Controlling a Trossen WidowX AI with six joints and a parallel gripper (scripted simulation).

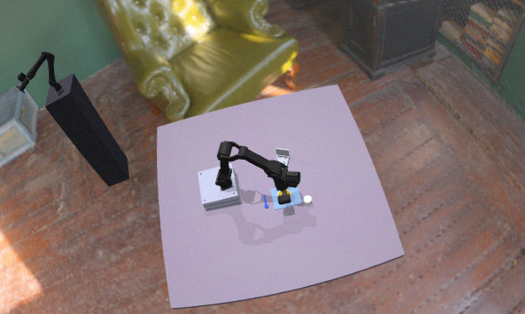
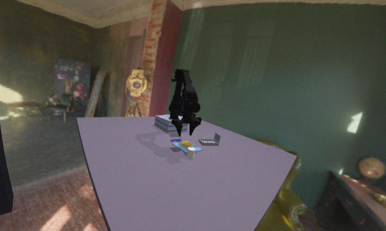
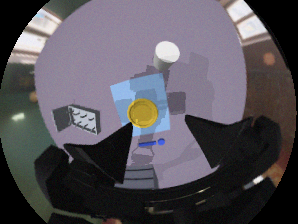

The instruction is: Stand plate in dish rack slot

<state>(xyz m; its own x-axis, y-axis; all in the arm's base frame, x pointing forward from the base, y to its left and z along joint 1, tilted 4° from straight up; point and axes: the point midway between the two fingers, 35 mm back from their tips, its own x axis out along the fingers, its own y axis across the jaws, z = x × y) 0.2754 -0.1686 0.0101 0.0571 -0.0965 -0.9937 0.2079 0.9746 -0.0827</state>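
The yellow round plate (image 1: 280, 193) (image 2: 186, 144) (image 3: 143, 113) lies flat on a blue mat (image 1: 296, 197) (image 2: 197, 149) (image 3: 120, 93). In the top view the gripper hides part of it. The small grey dish rack (image 1: 282, 158) (image 2: 209, 142) (image 3: 84, 119) stands on the table beside the mat, with rows of pegs and a raised panel at one end. Its slots look empty. My gripper (image 1: 284, 197) (image 2: 185, 135) (image 3: 159, 121) is open and empty, pointing down above the plate with a gap below the fingertips.
A white cup (image 1: 307, 201) (image 2: 191, 153) (image 3: 166, 54) stands close to the mat's far side from the arm base. A blue spoon-like item (image 1: 266, 201) (image 2: 176, 140) (image 3: 147, 144) lies between the mat and the grey arm base (image 1: 210, 187) (image 2: 163, 124).
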